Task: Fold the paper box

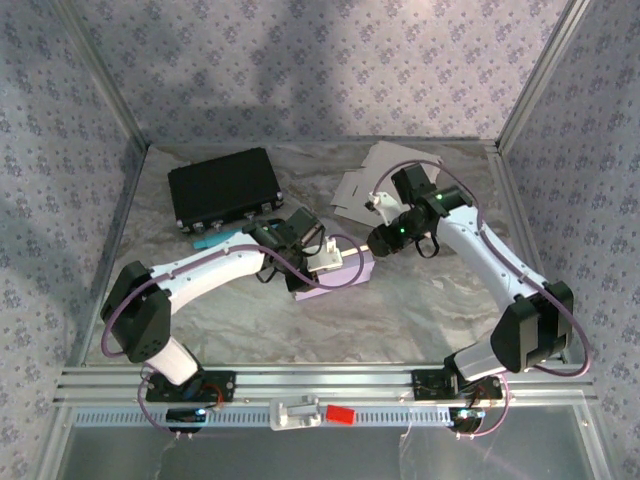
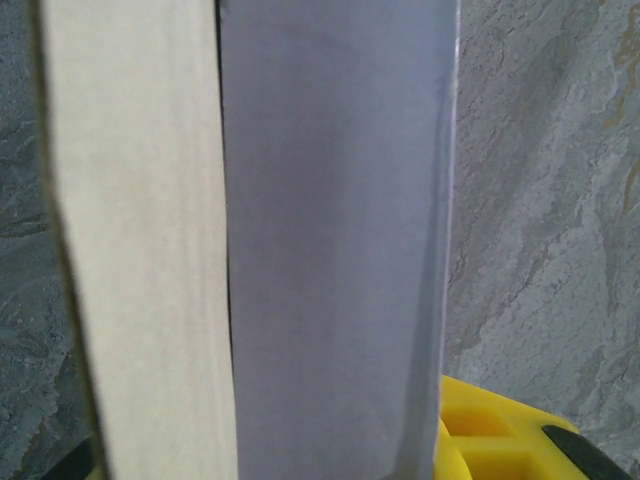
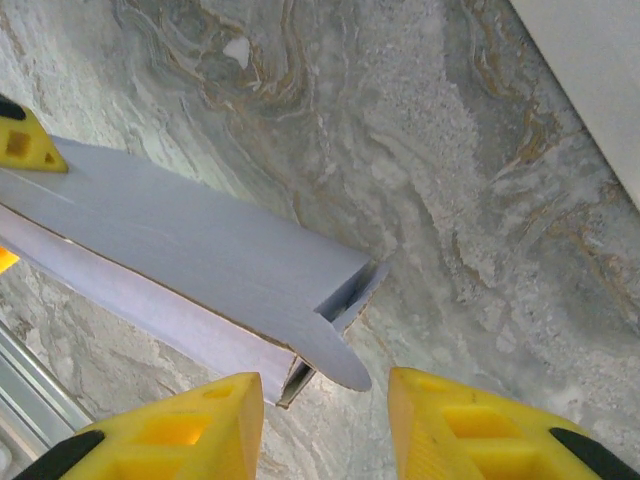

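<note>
Box of smooth lavender paper

**Camera layout: one overhead view, two wrist views.**
You look down from above and behind the bases. Each wrist camera looks past its own fingers, very near the shared paper box just ahead.

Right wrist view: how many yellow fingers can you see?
3. Two fingers at the bottom edge, left and right; one at the left edge, against the paper box. A fourth may hide beneath the box.
</note>
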